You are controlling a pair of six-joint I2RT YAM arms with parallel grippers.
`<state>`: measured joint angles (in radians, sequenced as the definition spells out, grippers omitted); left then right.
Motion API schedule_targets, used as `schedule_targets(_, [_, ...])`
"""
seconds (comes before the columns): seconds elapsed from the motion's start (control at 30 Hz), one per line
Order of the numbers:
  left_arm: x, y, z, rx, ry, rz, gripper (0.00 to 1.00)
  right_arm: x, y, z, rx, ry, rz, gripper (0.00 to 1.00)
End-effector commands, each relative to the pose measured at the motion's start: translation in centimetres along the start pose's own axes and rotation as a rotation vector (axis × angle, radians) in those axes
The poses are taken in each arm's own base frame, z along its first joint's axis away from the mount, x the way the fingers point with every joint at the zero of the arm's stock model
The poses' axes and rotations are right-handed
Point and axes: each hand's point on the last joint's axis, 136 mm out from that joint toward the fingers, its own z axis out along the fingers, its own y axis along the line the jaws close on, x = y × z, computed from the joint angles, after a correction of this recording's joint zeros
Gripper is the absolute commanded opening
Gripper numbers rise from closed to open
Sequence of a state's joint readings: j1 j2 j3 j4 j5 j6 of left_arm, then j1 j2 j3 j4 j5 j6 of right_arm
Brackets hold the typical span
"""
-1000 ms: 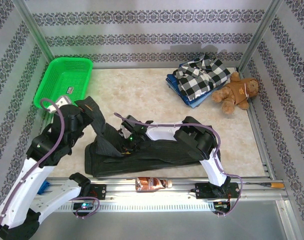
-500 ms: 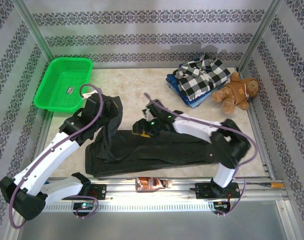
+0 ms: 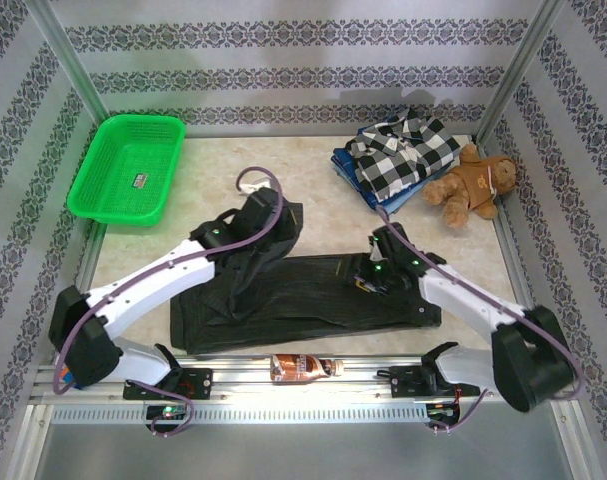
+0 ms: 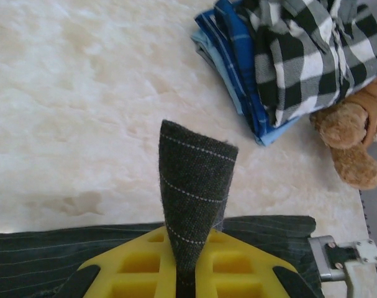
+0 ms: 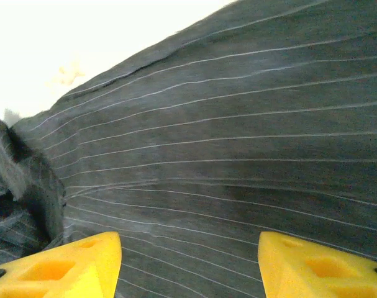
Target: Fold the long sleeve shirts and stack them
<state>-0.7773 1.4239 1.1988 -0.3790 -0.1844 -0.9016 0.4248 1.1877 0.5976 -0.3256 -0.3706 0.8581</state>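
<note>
Marbled beige tabletop (image 3: 253,170), patterned wallpaper walls (image 3: 283,75), charcoal shirt (image 3: 313,290) spread near front

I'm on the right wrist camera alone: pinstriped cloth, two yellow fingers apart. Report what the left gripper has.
Observer: The left gripper is shut on a raised fold of the dark charcoal pinstriped shirt.
Operator: Give me where the other shirts sit.
Observer: The black-and-white checked flannel shirt lies folded on blue garments at the far right corner of the table.
Operator: Name what's next to them.
Observer: A brown teddy bear lies just right of that pile.
</note>
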Motion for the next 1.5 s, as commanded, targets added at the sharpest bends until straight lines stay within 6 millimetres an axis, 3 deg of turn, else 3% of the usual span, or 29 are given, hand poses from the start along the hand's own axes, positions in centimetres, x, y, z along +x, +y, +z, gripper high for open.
schedule_targets(0.0, [0.8, -3.2, 1.2, 0.063, -0.008, -0.047, 0.12, -0.1, -2.6, -1.2, 0.025, -0.059, 0.032, 0.62])
schedule_targets(0.13, [2.9, -5.8, 3.4, 0.112, 0.04, -0.093, 0.15, -0.2, -4.7, -2.0, 0.019, -0.107, 0.071, 0.65])
schedule_targets(0.23, [4.4, -9.2, 4.2, 0.213, 0.089, -0.14, 0.25, -0.7, -5.7, -2.3, 0.012, -0.128, 0.105, 0.67])
schedule_targets(0.37, [6.0, -16.5, 2.6, 0.52, 0.185, -0.154, 0.53, -2.5, -5.6, -3.2, 0.004, -0.145, 0.12, 0.69])
schedule_targets(0.43, [6.8, -19.4, 1.1, 0.671, 0.257, -0.139, 0.62, -3.2, -5.5, -3.5, -0.001, -0.148, 0.132, 0.7])
schedule_targets(0.5, [7.3, -20.6, -0.1, 0.736, 0.295, -0.119, 0.67, -3.4, -5.4, -3.5, -0.005, -0.147, 0.136, 0.7])
schedule_targets(0.53, [7.5, -20.8, -0.5, 0.757, 0.306, -0.105, 0.77, -3.8, -5.3, -3.7, -0.009, -0.151, 0.137, 0.7])
schedule_targets(0.57, [7.9, -20.8, -1.9, 0.778, 0.335, -0.053, 0.97, -4.5, -5.1, -3.9, -0.008, -0.154, 0.145, 0.7])
schedule_targets(0.6, [7.1, -17.8, -3.5, 0.684, 0.302, 0.028, 1.0, -5.3, -4.7, -4.4, -0.011, -0.161, 0.154, 0.71])
schedule_targets(0.67, [5.3, -14.7, -4.8, 0.634, 0.274, 0.027, 1.0, -5.6, -5.2, -5.0, 0.023, -0.186, 0.181, 0.72])
schedule_targets(0.8, [2.8, -5.9, -5.4, 0.437, 0.215, -0.059, 1.0, -5.6, -6.5, -7.2, 0.08, -0.259, 0.234, 0.73])
schedule_targets(0.9, [2.6, 2.6, -5.6, 0.202, 0.193, -0.11, 1.0, -6.0, -6.2, -8.7, 0.065, -0.313, 0.214, 0.78])
schedule_targets(1.0, [3.5, 8.5, -5.8, 0.078, 0.214, -0.155, 0.99, -6.7, -5.5, -8.5, 0.063, -0.272, 0.167, 0.76])
schedule_targets(1.07, [4.4, 11.2, -5.5, 0.005, 0.239, -0.14, 0.95, -7.5, -4.6, -7.8, 0.034, -0.232, 0.133, 0.74])
schedule_targets(1.1, [4.9, 12.2, -5.2, -0.027, 0.267, -0.137, 0.88, -7.9, -4.1, -7.2, 0.02, -0.21, 0.111, 0.73])
schedule_targets(1.23, [6.6, 14.2, -3.8, -0.095, 0.345, -0.117, 0.73, -8.4, -3.6, -4.6, 0.047, -0.103, 0.024, 0.63])
schedule_targets(1.3, [7.4, 16.2, -3.5, -0.186, 0.364, -0.133, 0.67, -8.2, -3.2, -3.1, 0.072, -0.055, -0.03, 0.6])
schedule_targets(1.47, [9.0, 19.7, -2.8, -0.294, 0.366, -0.207, 0.64, -7.9, -4.8, -0.5, 0.188, 0.01, -0.052, 0.51])
